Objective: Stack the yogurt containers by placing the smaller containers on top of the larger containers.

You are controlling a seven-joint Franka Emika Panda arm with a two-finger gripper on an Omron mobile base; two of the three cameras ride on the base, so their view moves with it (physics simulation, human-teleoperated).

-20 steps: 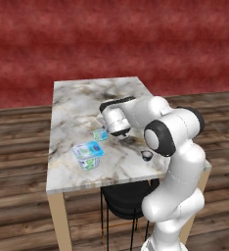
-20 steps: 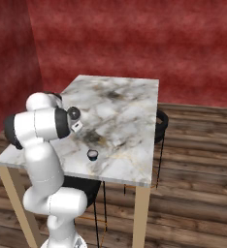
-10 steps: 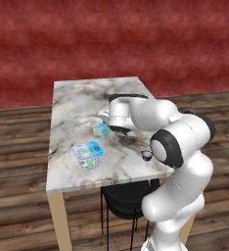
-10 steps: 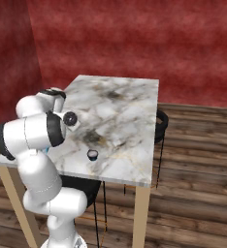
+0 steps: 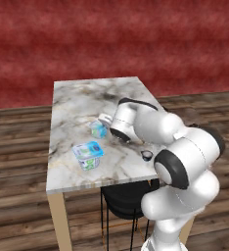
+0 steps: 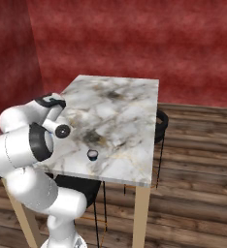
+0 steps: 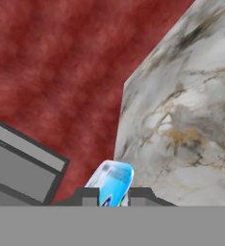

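Observation:
The small light-blue tub [image 5: 98, 129] is held up off the marble table [image 5: 77, 98]. My gripper [image 5: 106, 123] reaches it from the right. In the hand view the same tub [image 7: 112, 183] sits between my two fingertips [image 7: 88, 194], which touch its sides, so the gripper [image 7: 114, 195] is shut on it. The big tub [image 5: 88, 155], blue on top with white and green sides, stands closer to the front edge, left of the small one. The tiny dark cup [image 5: 147, 156] with its whitish rim [image 6: 92, 154] stands apart near the middle of the table's front edge, beside my forearm.
A black chair [image 5: 127, 197] is tucked under the table's near side, and another chair [image 6: 160, 125] stands at the right side. Behind the table [image 6: 125, 111] rises a red wall. The floor is wooden.
My elbow and forearm have swung out to the right and grown larger in the left base view. The hand has stayed at the small tub. The small tub has been lifted; the big tub and the cup have not shifted.

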